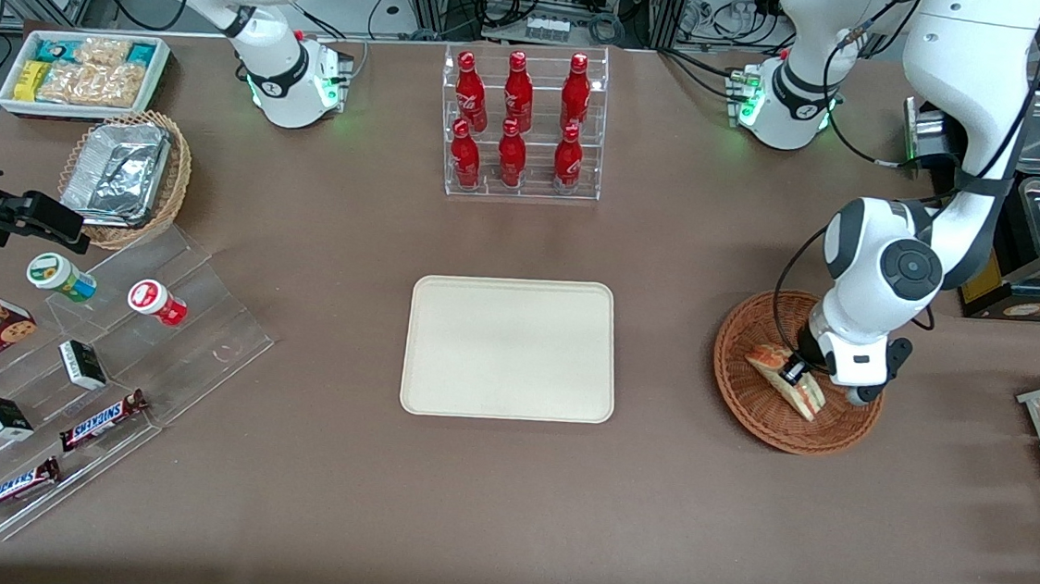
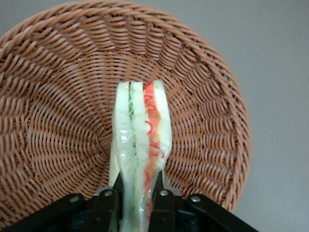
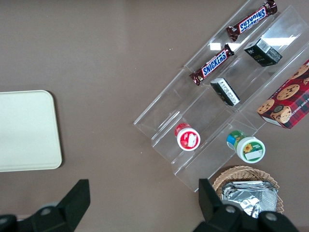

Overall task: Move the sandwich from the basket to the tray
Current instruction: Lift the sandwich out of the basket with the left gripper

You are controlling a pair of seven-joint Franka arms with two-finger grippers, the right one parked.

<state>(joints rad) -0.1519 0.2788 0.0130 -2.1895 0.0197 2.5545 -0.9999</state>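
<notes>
One pale triangular bread sandwich (image 2: 143,145) inside round reddish-brown wicker basket (image 1: 744,393). Black two-finger gripper (image 2: 137,193) down in basket, closed on sandwich's sides. Flat cream rectangular tray (image 1: 510,348) well apart from basket.

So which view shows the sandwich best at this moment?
The left wrist view: the sandwich stands edge-on between the gripper fingers, layers clear, over the basket. The front view shows it small, partly hidden by the arm. The right wrist view shows none of it.
</notes>
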